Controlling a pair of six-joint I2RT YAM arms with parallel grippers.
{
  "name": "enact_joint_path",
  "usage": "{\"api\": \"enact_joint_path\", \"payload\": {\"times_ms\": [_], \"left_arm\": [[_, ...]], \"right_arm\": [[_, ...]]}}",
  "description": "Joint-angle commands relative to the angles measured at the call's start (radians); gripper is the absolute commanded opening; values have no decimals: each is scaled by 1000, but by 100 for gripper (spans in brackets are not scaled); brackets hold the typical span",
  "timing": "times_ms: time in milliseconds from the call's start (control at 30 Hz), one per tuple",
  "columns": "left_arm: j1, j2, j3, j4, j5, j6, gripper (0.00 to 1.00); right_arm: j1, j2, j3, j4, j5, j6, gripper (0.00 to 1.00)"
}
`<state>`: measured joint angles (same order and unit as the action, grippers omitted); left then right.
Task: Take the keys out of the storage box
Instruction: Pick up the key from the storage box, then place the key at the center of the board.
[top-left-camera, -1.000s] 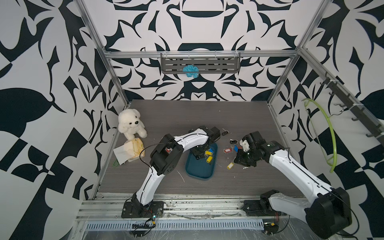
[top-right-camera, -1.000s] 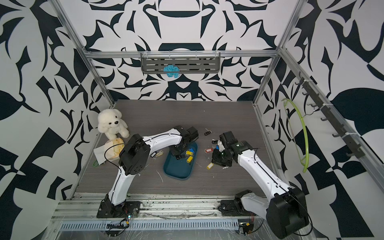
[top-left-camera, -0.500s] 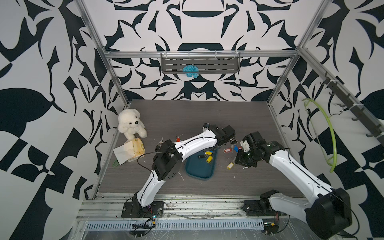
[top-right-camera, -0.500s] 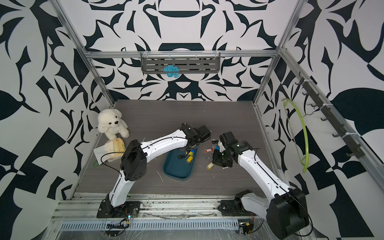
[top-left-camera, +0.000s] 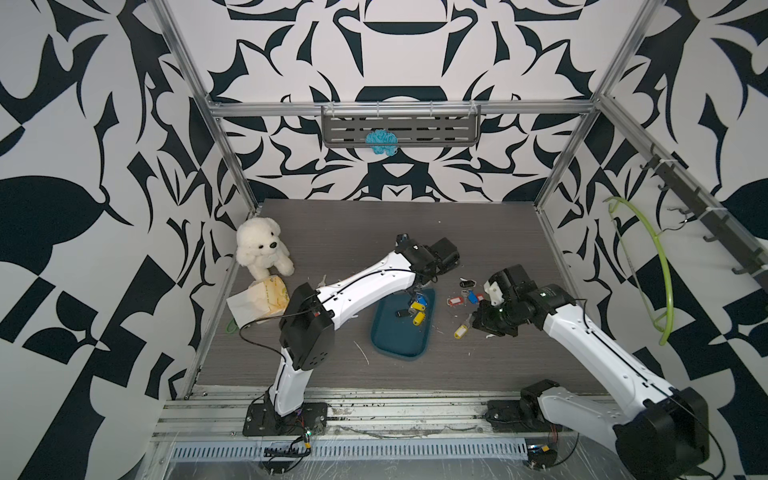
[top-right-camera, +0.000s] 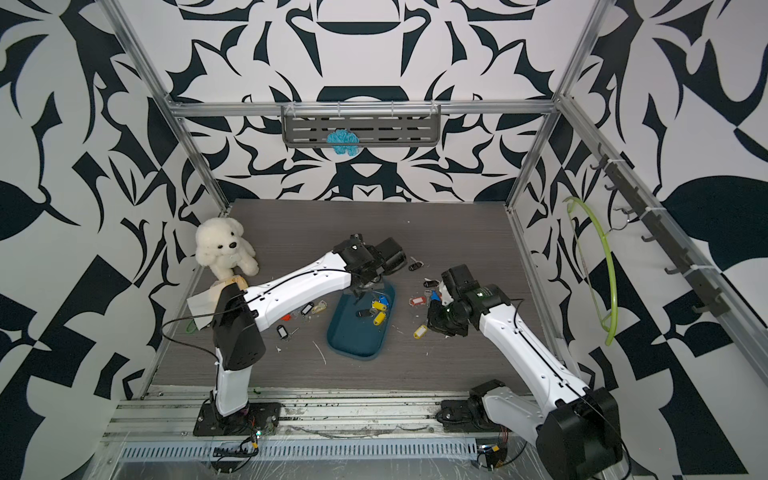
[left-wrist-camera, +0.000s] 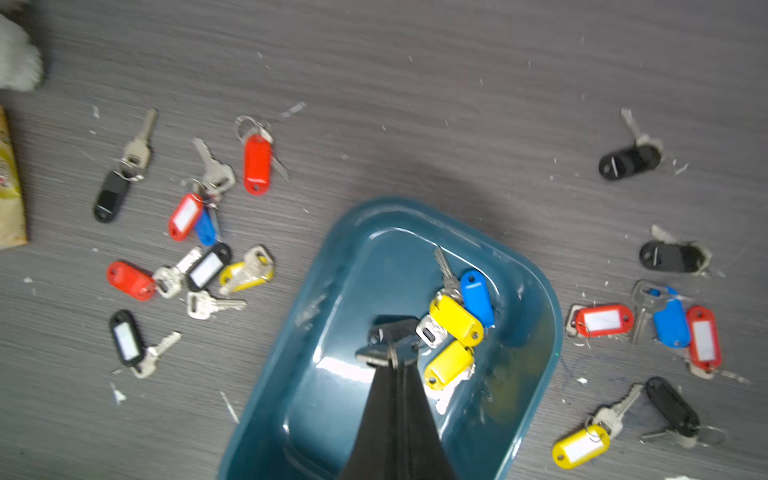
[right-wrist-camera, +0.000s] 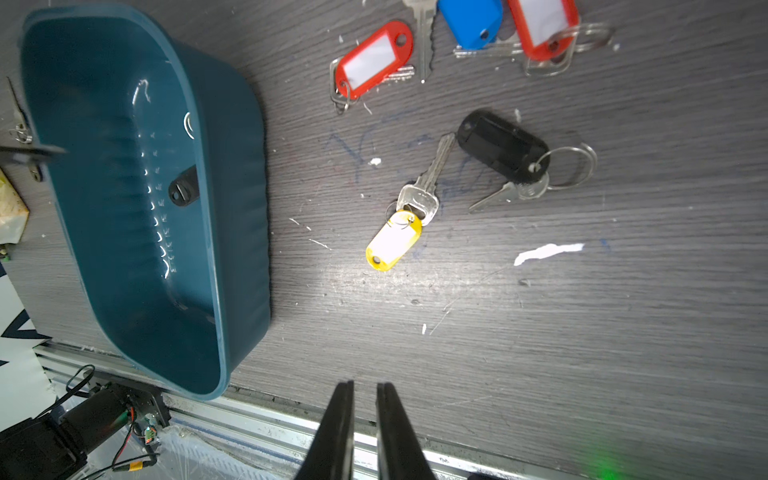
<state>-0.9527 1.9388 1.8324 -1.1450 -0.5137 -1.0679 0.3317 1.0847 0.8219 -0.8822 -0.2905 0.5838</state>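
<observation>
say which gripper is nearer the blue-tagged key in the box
Left. The left gripper hangs over the storage box, close to the blue-tagged key; the right gripper hangs outside the box.

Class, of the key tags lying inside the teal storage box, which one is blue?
The blue tag, lying alongside a yellow tag in the storage box; the others there are two yellow and a black tag.
</observation>
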Motion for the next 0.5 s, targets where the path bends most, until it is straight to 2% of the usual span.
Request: {"api": "enact_joint_path", "payload": {"times_ms": [0, 133, 267, 467], "left_arm": [[103, -98, -90, -12, 30, 56, 0], [267, -178, -205, 48, 125, 132, 0], [416, -176, -269, 109, 239, 236, 0], [544, -88, -266, 176, 326, 361, 0]], "right_arm": [[5, -14, 42, -34, 19, 14, 19], [6, -4, 65, -37, 13, 23, 22], [14, 17, 93, -34, 14, 43, 24], [102, 82, 152, -33, 75, 86, 28]]}}
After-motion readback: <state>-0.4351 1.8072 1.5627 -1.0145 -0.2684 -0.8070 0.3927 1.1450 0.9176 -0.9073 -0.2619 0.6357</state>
